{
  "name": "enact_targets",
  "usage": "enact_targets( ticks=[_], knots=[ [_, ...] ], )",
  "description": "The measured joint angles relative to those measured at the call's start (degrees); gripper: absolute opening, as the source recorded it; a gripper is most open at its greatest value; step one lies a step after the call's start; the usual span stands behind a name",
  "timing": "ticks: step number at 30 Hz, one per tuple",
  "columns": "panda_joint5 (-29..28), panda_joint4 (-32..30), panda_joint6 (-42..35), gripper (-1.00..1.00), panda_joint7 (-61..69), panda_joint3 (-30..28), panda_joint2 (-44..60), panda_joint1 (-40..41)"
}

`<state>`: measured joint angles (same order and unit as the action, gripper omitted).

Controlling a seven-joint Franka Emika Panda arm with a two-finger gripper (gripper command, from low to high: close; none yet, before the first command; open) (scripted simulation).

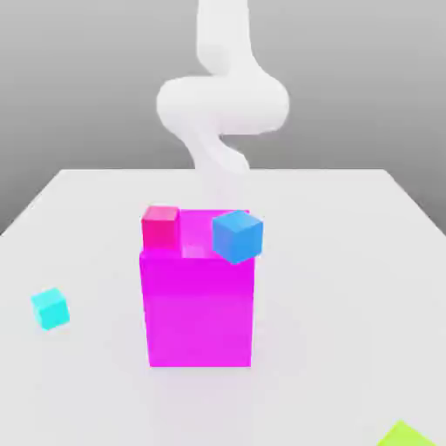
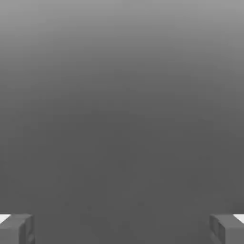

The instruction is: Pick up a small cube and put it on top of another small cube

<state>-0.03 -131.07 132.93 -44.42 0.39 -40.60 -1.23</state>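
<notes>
Cubes sit scattered on a pale surface (image 1: 348, 261) in the exterior view. A tall magenta block (image 1: 200, 309) stands near the middle. On its top, toward the exterior view's left, a red-pink cube (image 1: 160, 226) shows in full. A blue cube (image 1: 236, 235) shows at the block's upper corner on the exterior view's right, turned at an angle; whether it rests on the block or behind it I cannot tell.

The cyan cube (image 1: 50, 308) lies on the surface well apart from the block, toward the exterior view's left edge. The green cube (image 1: 403, 435) sits at the bottom edge of the exterior view, toward its right, cut off by the frame so that just its top part shows. The two are far from each other, with the block between them.

The white arm (image 1: 222, 104) rises behind the block, its lower part fading into the pale backdrop.

In the hand view the gripper (image 2: 122, 228) has its fingers (image 2: 16, 228) spread wide, one at each lower corner, with nothing between them; it holds nothing. Beyond them lies plain grey ground
</notes>
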Motion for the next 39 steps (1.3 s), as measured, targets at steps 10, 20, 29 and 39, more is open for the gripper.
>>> enact_targets(
  ticks=[10, 20, 29, 39],
  knots=[
    [-0.26, 2.87, 4.64, 0.0, 5.58, 2.15, 21.12, -4.52],
    [-1.86, 5.68, 9.19, 0.0, 10.12, 5.09, 41.91, -8.99],
    [-5.03, 8.25, 13.2, 0.0, 13.03, 6.95, 60.74, -12.44],
    [-7.84, 10.8, 20.7, -1.0, 12.52, 5.94, 74.32, -14.68]
  ],
)
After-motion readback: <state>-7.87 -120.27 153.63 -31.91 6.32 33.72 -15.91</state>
